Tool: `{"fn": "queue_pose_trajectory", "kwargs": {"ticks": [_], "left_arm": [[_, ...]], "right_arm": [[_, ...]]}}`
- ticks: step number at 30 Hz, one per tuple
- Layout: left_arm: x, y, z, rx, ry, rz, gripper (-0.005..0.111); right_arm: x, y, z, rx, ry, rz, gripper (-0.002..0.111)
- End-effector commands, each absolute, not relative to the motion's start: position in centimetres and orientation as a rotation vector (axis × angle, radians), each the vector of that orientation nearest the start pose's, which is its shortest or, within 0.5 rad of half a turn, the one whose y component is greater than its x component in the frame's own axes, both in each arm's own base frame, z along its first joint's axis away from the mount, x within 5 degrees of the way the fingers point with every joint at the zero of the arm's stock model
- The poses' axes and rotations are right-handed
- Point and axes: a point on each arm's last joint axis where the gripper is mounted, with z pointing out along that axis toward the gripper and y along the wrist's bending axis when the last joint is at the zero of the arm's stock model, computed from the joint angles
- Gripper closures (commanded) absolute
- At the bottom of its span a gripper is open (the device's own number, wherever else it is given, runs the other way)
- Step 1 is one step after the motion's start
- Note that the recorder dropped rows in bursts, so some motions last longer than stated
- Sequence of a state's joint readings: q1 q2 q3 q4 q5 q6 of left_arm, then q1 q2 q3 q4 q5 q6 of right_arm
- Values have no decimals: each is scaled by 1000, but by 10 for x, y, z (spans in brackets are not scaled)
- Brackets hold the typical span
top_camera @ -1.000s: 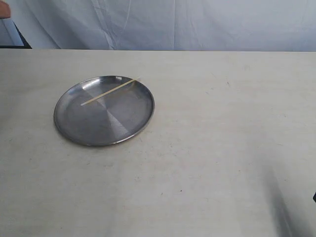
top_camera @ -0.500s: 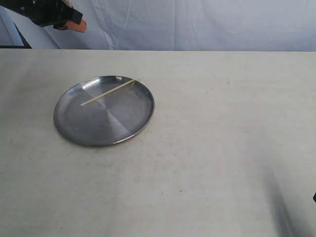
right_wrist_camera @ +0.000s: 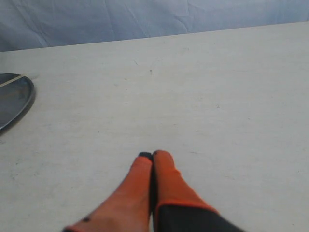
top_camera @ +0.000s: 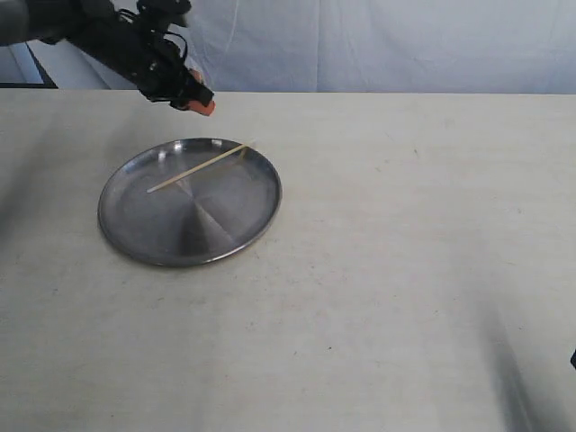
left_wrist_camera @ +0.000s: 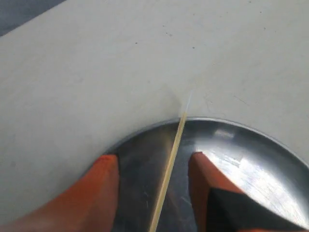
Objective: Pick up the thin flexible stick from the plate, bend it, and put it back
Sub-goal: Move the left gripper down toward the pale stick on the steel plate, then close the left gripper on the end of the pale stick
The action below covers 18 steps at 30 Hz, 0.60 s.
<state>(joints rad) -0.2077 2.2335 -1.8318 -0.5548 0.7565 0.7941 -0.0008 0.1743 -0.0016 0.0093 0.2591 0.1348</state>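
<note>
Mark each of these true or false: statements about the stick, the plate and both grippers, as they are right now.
1. The thin flexible stick lies on the plate, with one end past the rim. True.
2. The left gripper is shut on the stick. False: its jaws are open and the stick lies free.
3. The right gripper is shut and holds nothing. True.
4. The stick has a sharp kink. False: it looks straight.
5. The plate sits on the right of the exterior view. False: it sits on the left.
</note>
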Motion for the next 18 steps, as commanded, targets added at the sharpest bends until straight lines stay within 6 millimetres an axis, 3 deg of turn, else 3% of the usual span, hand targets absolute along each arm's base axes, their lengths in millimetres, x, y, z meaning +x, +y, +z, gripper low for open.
{"fn": "queue_pose_trajectory", "kwargs": {"ticks": [1, 7, 18], "left_arm": [[486, -160, 174, 961, 2380, -362, 62], [494, -169, 158, 976, 2419, -382, 62], [498, -169, 149, 981, 2457, -382, 62]], "right_arm": [[66, 0, 180, 130, 1905, 98, 109], [66, 0, 180, 130, 1905, 98, 109], [66, 0, 180, 130, 1902, 98, 109]]}}
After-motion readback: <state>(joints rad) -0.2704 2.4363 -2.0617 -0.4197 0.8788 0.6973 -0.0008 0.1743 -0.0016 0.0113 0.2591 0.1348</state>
